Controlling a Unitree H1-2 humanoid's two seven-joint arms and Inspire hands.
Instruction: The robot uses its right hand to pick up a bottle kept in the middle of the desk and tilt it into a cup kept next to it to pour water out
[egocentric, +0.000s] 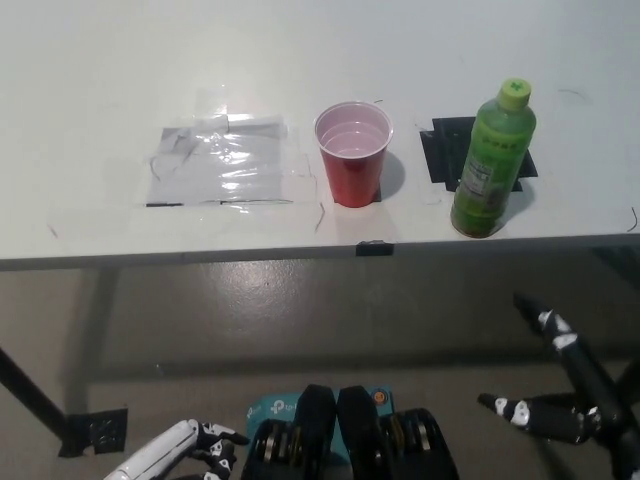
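Head view, looking steeply down, takes in one white bench (90, 60) that fills the upper half of the picture, with grey floor (300, 320) below its near edge. On the bench stand one bottle and one cup. The green bottle (492, 160) stands upright at about 2 o'clock from the picture's centre, near the bench's front edge, just in front of a patch of black tape (440, 150); its green cap is on and a printed label wraps its body. What is inside it cannot be made out through the tinted wall. At the bottle's 9 o'clock, apart from it, stands the one red cup (353, 155), upright, mouth open to the camera; its pale inside shows a faint ring, though whether any liquid lies in it is hard to say. At the cup's 9 o'clock a single sheet of shiny clear plastic (225, 160) is taped flat to the bench.

Both arms hang low, below the bench's edge. The black right robot hand (560, 390) sits at 4 o'clock, fingers spread apart and holding nothing, well clear of the bottle. The white left robot hand (185, 450) rests at 7 o'clock by the bottom edge, only partly visible; it is open.
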